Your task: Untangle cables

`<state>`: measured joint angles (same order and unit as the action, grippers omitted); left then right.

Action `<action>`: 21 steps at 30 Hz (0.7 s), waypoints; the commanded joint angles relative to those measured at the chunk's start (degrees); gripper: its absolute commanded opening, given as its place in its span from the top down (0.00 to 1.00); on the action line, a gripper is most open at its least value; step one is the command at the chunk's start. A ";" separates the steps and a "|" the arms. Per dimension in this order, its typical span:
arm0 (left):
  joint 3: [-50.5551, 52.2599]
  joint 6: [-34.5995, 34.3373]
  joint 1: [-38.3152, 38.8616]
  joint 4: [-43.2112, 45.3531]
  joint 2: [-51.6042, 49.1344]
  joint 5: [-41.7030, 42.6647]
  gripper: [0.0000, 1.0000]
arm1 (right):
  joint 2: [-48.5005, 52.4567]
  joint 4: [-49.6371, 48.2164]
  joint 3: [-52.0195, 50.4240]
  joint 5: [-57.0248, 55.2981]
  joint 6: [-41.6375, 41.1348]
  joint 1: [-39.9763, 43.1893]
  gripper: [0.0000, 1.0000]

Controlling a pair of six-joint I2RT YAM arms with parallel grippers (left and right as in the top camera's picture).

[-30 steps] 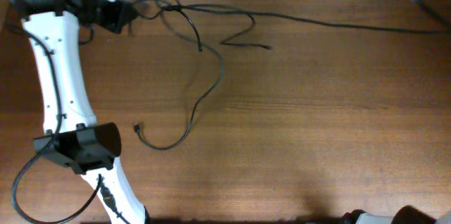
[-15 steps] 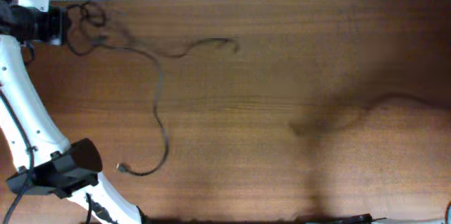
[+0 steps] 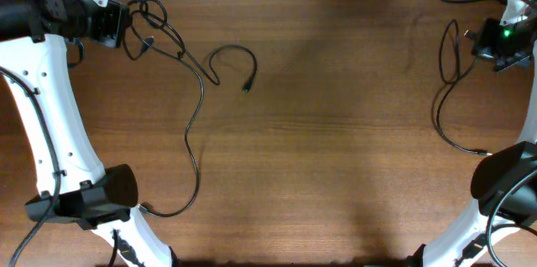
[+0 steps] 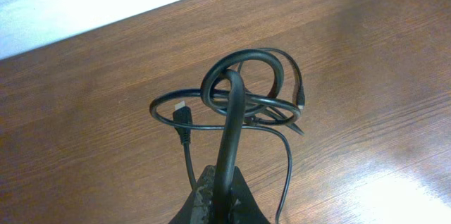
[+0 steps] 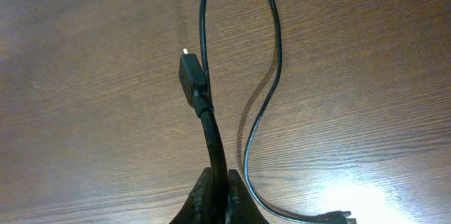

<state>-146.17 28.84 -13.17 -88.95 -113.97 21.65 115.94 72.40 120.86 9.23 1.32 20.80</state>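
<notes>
Tension could cinch the far-left loops of the cables (image 4: pixel 235 104) tighter, as left fingers (image 4: pixel 204 199) clamp a strand of them.

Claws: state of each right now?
Left claw: closed on the tangled cable.
Right claw: closed on the second cable, just behind its plug.

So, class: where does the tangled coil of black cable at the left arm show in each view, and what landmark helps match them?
Overhead: coil at top left, by the left jaws.
Left wrist: coil mid-frame, above the jaws clamping it.
Right wrist: not in it; a separate cable there.
Landmark: table's far edge, along the top overhead, upper left in the wrist view.
</notes>
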 commanded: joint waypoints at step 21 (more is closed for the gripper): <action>-0.57 -0.55 3.65 -1.88 1.99 1.31 1.00 | -13.64 -9.88 -19.80 4.33 15.02 -8.57 0.04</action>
<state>-146.17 28.82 -9.65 -90.65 -113.97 21.65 106.76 59.16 99.70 13.21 17.26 14.70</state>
